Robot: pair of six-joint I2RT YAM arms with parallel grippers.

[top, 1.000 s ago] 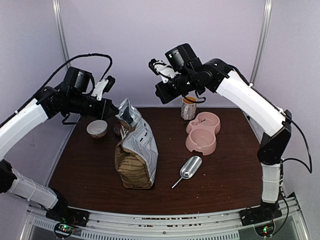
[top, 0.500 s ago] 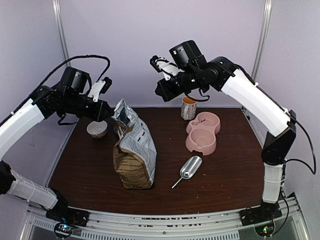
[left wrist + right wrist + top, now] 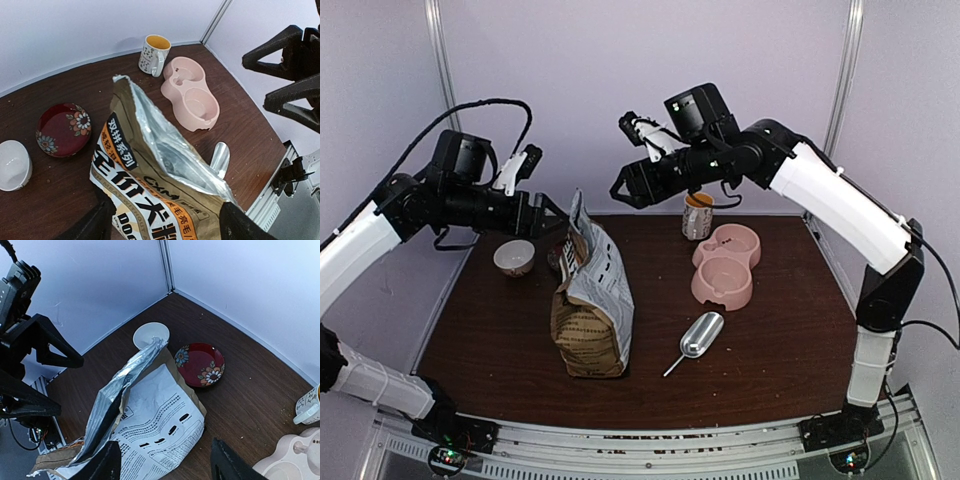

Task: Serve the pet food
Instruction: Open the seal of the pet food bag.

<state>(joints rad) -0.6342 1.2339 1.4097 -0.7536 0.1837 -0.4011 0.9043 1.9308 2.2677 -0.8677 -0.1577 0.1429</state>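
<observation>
The pet food bag (image 3: 590, 305) stands upright on the dark brown wooden table (image 3: 770, 350), just to 9 o'clock of the table's middle. It is tan kraft paper with an orange band and bold black print on 1 face and a white printed panel on the other. Its crumpled mouth gapes open and shows a creased silver foil lining. The kibble cannot be seen inside the bag.

At 10 o'clock from the bag sits a smooth white round bowl (image 3: 514, 257). Between that bowl and the bag lies a glossy dark red saucer (image 3: 63, 129) with painted flowers. At 2 o'clock from the bag is a matte pink double feeder (image 3: 725, 265) with 2 round wells. A speckled mug (image 3: 697, 215) with a yellow inside stands at the feeder's 12 o'clock. A shiny metal scoop (image 3: 698, 337) lies at the bag's 3 o'clock, handle toward the near edge.

Both arms arch high over the table with their wrists bent inward toward the bag's top. The left gripper (image 3: 556, 214) hangs at 10 o'clock from the bag's mouth, its 2 black fingers (image 3: 95, 225) spread wide and holding nothing. The right gripper (image 3: 620, 192) hangs higher, at 1 o'clock from the mouth, its fingers (image 3: 105, 462) likewise parted and empty. Neither touches the bag.
</observation>
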